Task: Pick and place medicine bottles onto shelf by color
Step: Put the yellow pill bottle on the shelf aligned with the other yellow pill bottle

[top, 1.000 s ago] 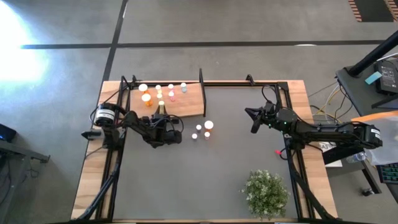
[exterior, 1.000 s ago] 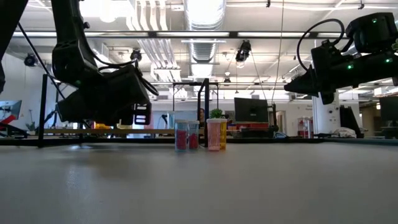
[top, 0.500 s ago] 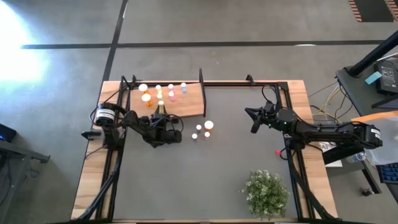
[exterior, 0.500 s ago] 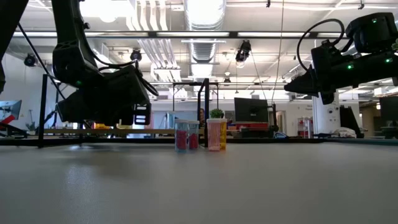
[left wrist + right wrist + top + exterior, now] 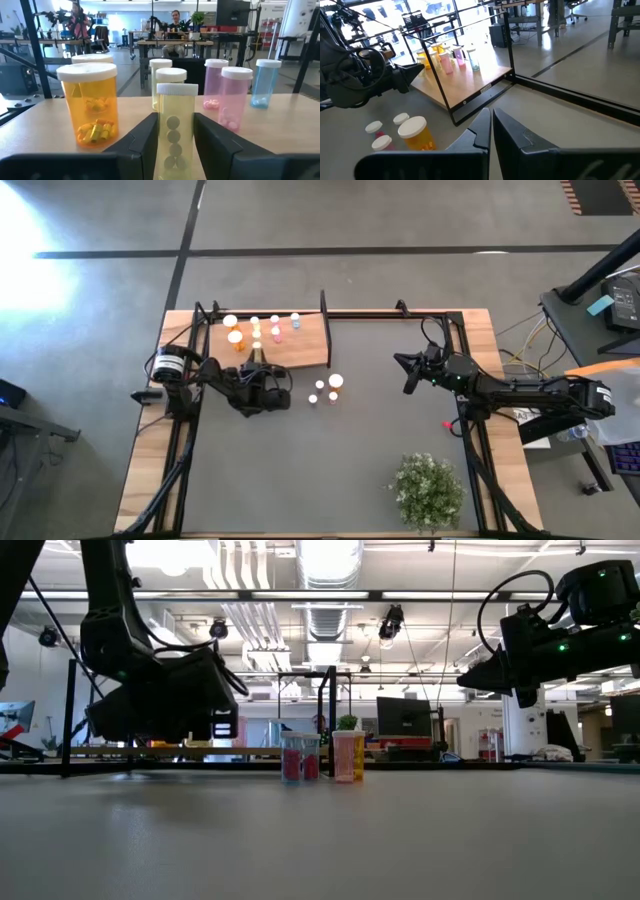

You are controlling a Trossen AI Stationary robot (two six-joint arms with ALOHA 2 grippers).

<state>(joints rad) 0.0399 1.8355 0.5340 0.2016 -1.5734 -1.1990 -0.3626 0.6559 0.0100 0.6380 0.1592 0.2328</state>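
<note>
A light wooden shelf [image 5: 303,346] lies at the table's far left. On it stand orange [image 5: 88,102], yellow-green [image 5: 165,75], pink [image 5: 234,97] and blue [image 5: 265,82] medicine bottles. My left gripper [image 5: 258,361] is at the shelf's near edge, part open around a yellow-green bottle [image 5: 175,100] with a white cap. Several more bottles [image 5: 326,389] stand on the grey mat in front of the shelf's right end. My right gripper [image 5: 408,376] hangs shut above the mat at the right, holding nothing. My left gripper has the yellow-green bottle's body [image 5: 162,135] between its two fingers, one finger [image 5: 142,145] on each side, below the cap. The fingers come level from the table's near side. The bottle stands upright over the shelf's near edge; its base is hidden below the fingers.
A thin black post [image 5: 324,308] rises at the shelf's far right corner. A green bushy plant [image 5: 428,490] stands near the table's front right. Black frame rails [image 5: 185,440] run along the table's left and right sides. People sit in the room beyond.
</note>
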